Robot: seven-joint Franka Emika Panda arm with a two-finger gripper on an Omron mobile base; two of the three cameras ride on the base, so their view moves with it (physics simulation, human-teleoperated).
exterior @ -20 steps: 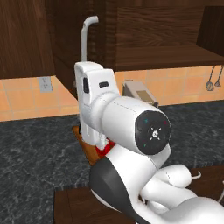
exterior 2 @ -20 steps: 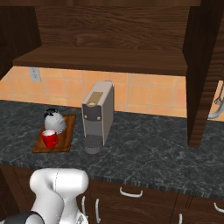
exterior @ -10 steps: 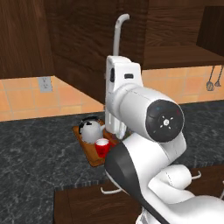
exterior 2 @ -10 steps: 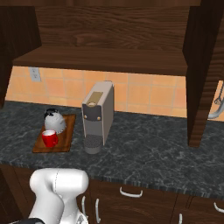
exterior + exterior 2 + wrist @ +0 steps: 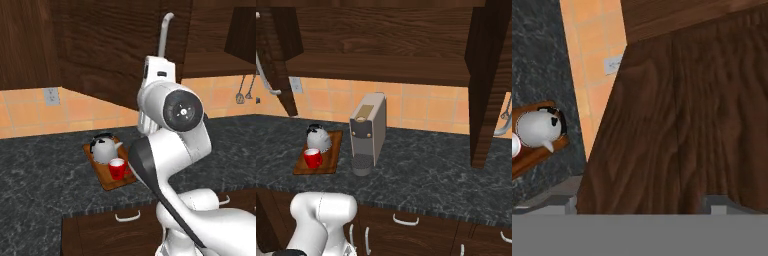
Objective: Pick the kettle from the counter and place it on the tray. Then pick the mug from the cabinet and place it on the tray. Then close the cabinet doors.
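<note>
**Claw spread wide against the cabinet door, kettle and mug on the tray**

In the hand view the claw [image 5: 641,202] stands with its two tips far apart, one at each lower corner, and nothing is held between them. The dark wood-grain panel of a cabinet door [image 5: 682,115] lies right in front of it, spanning the gap between the tips; whether the tips touch the wood cannot be told.

In the left base view the arm's white upper links rise in front of that same door [image 5: 100,55], whose long silver bar handle [image 5: 164,34] shows above the arm.

The tray [image 5: 102,175] lies on the dark speckled bench [image 5: 40,175], just before the orange tiled wall. On it stands the kettle [image 5: 104,148], upright, its spout pointing sideways, not toward the mug [image 5: 117,169], which stands just beside it at the tray's nearer end. In the right base view the tray [image 5: 331,162] lies left of the grey coffee machine [image 5: 368,132], apart from it. The cabinet's shelf [image 5: 381,67] runs above the bench.
</note>
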